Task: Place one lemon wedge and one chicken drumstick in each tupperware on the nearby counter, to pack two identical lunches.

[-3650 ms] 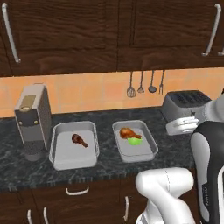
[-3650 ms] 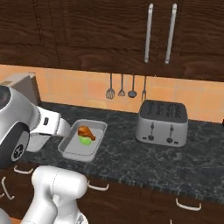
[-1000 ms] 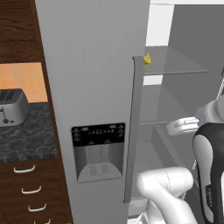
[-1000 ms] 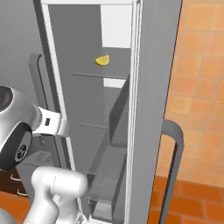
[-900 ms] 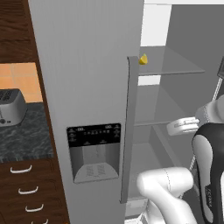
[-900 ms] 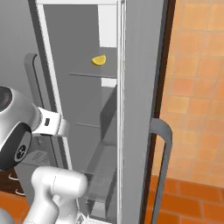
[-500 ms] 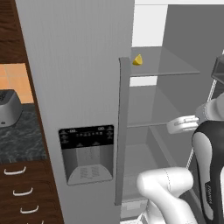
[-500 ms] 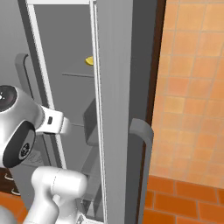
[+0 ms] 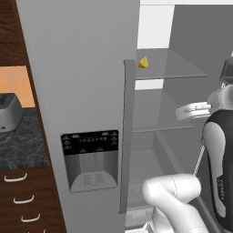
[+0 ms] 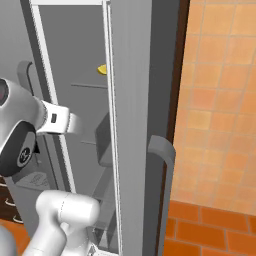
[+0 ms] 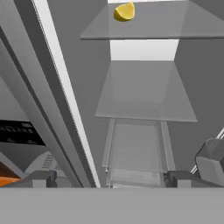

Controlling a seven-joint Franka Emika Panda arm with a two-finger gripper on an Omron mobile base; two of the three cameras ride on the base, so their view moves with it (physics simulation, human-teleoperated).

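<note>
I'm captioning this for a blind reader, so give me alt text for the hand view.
A yellow lemon wedge sits on the top glass shelf of an open fridge, above a second shelf and a drawer. The end effector is open, low in front of them.

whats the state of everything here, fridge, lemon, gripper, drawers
fridge: one door open
lemon wedge: lying on the upper glass shelf, untouched
gripper: open, holding nothing, facing into the fridge below the wedge
counter drawers: shut
</note>
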